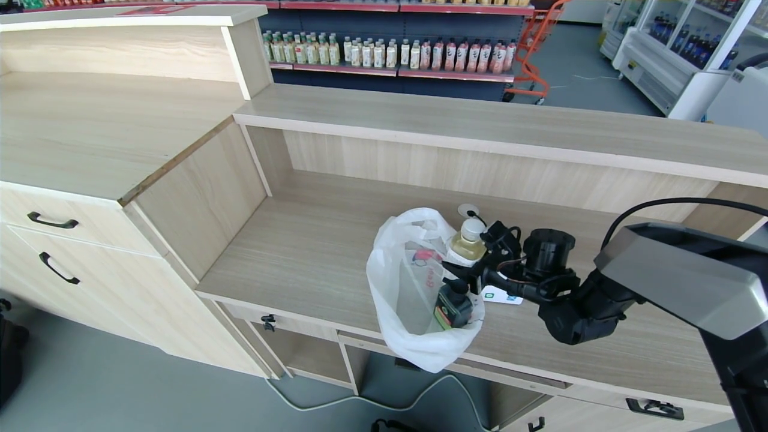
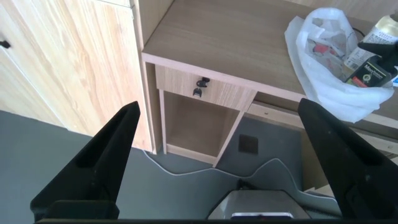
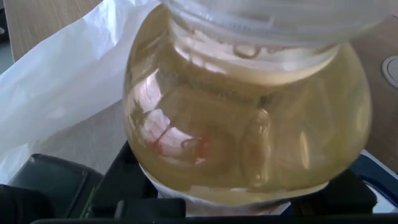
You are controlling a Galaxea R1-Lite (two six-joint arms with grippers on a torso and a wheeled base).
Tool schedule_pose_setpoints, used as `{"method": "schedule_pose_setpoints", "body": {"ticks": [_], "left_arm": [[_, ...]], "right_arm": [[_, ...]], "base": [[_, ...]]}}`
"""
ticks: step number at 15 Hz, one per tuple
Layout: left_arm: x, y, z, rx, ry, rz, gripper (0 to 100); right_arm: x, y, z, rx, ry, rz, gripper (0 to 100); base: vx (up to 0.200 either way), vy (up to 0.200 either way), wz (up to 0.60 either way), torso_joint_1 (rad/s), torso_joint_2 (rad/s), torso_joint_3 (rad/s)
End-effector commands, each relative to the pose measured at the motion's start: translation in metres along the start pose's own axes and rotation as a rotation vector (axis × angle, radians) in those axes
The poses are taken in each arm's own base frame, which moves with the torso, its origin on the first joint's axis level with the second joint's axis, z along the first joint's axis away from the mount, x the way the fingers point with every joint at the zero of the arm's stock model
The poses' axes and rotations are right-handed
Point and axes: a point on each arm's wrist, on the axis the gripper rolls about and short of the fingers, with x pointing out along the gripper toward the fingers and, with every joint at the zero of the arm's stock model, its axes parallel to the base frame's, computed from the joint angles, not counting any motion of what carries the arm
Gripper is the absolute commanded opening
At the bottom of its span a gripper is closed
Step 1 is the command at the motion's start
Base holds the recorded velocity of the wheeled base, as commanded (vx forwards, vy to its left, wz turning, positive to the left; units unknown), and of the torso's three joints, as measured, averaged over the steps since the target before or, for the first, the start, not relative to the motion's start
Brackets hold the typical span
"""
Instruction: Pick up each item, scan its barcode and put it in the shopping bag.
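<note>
A white-capped bottle of yellow liquid (image 1: 470, 243) is clasped by the right hand (image 1: 467, 265), just beside a white plastic bag (image 1: 393, 282); the left hand (image 2: 219, 107) is spread.

The right arm (image 1: 672, 276) wears a grey, sharp-edged shell with a dull sheen on its near segment; past that shell the links are black and rounded, with a short black drum (image 1: 547, 249) standing out of the wrist. A thick black cable (image 1: 678, 201) arcs over the shell, and thin dark and reddish wires loop beside the black right gripper (image 1: 471, 265). The left gripper (image 2: 219, 107) has two broad black fingers (image 2: 93, 168), wedge-shaped and tapering to blunt tips, with flat matt faces, set on a black mount
</note>
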Motion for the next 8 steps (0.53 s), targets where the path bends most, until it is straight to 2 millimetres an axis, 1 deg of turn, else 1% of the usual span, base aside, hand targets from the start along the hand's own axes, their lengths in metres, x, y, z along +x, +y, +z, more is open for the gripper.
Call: {"method": "schedule_pose_setpoints", "body": {"ticks": [1,2,3,5,8], "left_arm": [[0.000,0.000,0.000,0.000,0.000,0.000,100],[0.000,0.000,0.000,0.000,0.000,0.000,100],[0.000,0.000,0.000,0.000,0.000,0.000,100],[0.000,0.000,0.000,0.000,0.000,0.000,100],[0.000,0.000,0.000,0.000,0.000,0.000,100]], "right_arm": [[-0.004,0.002,-0.001,0.004,0.013,0.003,0],[-0.005,0.002,-0.002,0.005,0.014,0.005,0],[-0.008,0.003,-0.001,0.008,0.016,0.018,100],[-0.010,0.001,0.003,0.004,0.007,0.017,100],[-0.013,-0.002,0.014,-0.001,-0.016,0.022,100]], "base": [[0.000,0.000,0.00,0.000,0.00,0.000],[0.000,0.000,0.00,0.000,0.00,0.000],[0.000,0.000,0.00,0.000,0.00,0.000],[0.000,0.000,0.00,0.000,0.00,0.000],[0.000,0.000,0.00,0.000,0.00,0.000]]}}
